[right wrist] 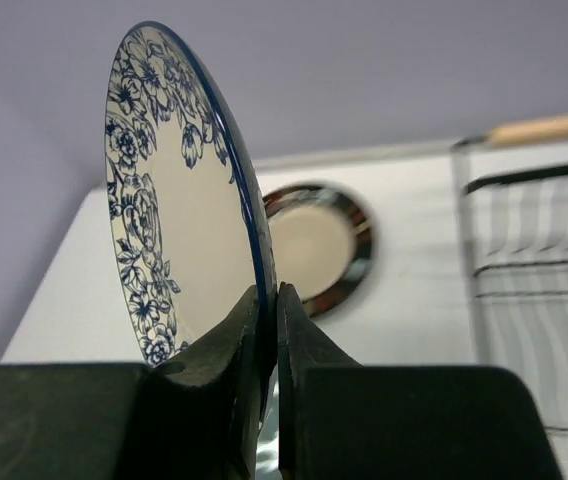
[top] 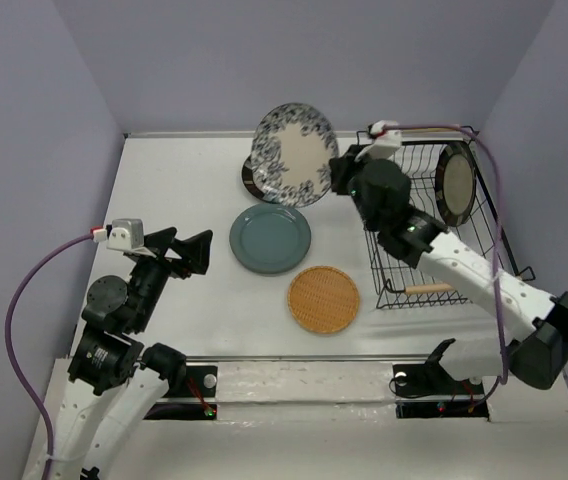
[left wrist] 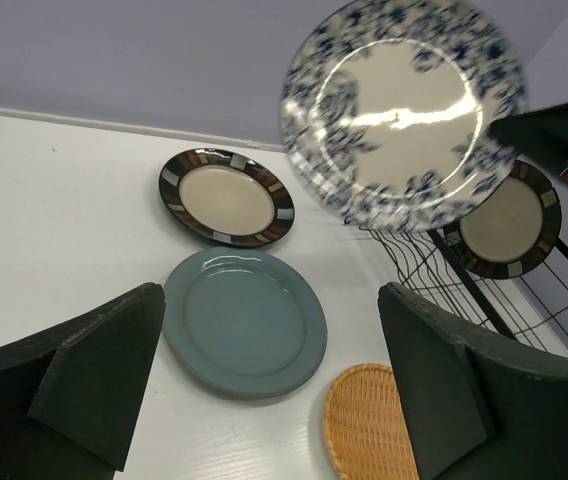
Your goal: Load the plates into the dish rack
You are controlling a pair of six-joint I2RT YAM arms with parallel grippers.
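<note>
Right gripper [right wrist: 269, 300] is gripping the floral plate [top: 294, 155] off the worktop [top: 164, 180].
The gripper is clamping the plate's right rim; the plate is standing nearly on edge in the air, just left of the dish rack [top: 394, 292], above a striped plate [left wrist: 226, 197]. Another striped plate [top: 456, 183] is standing upright in the rack. The left gripper [top: 192, 245] is hanging wide open, beside the teal plate [top: 270, 240] without touching it.

Floral plate [top: 294, 153] aloft, on edge; striped plate [top: 456, 183] upright in rack [top: 429, 289]; second striped plate [left wrist: 226, 197], teal plate [top: 270, 240], wicker plate [top: 324, 298] lie flat.
</note>
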